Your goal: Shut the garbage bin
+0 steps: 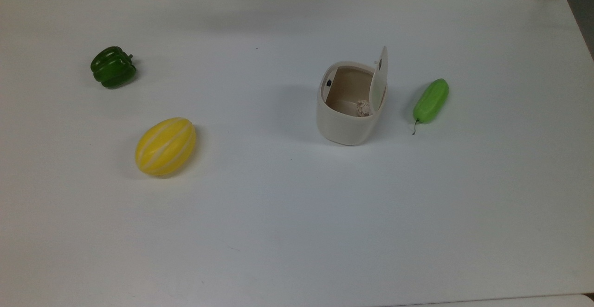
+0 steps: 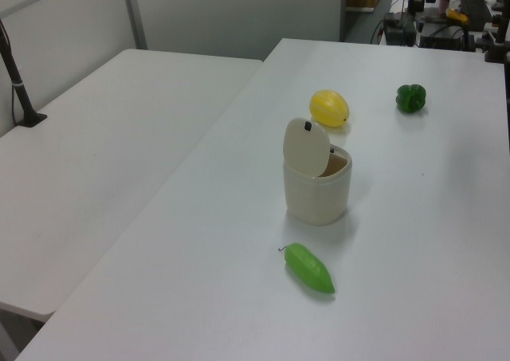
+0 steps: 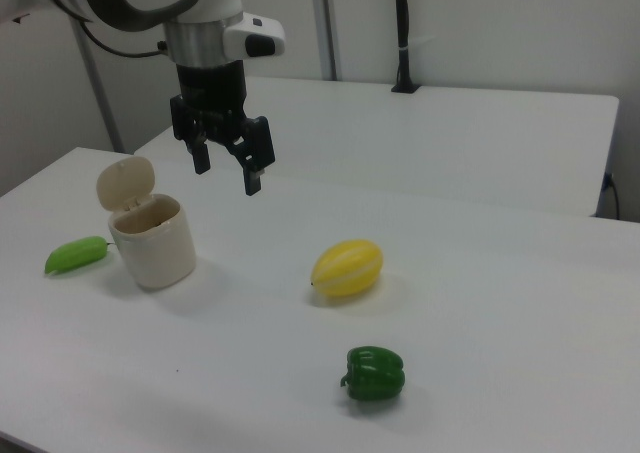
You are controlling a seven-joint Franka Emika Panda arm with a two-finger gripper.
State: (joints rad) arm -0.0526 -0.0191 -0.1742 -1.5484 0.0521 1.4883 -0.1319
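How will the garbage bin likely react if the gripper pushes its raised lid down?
The garbage bin looks like thin plastic holding little beyond a crumpled scrap, so it is probably light and may slide or tip. Its lid stands nearly upright on a hinge, so it should swing shut easily. The gripper hangs open above.

Bright, even overhead light; shadows soft and faint.

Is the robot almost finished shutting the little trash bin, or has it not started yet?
Nothing looks done yet. The garbage bin is open, its lid standing upright, with a crumpled scrap inside. The gripper hangs open in the air above the table, holding nothing and not touching the bin. What is left is the whole job: reach the lid and push it down until it lies flat on the rim.
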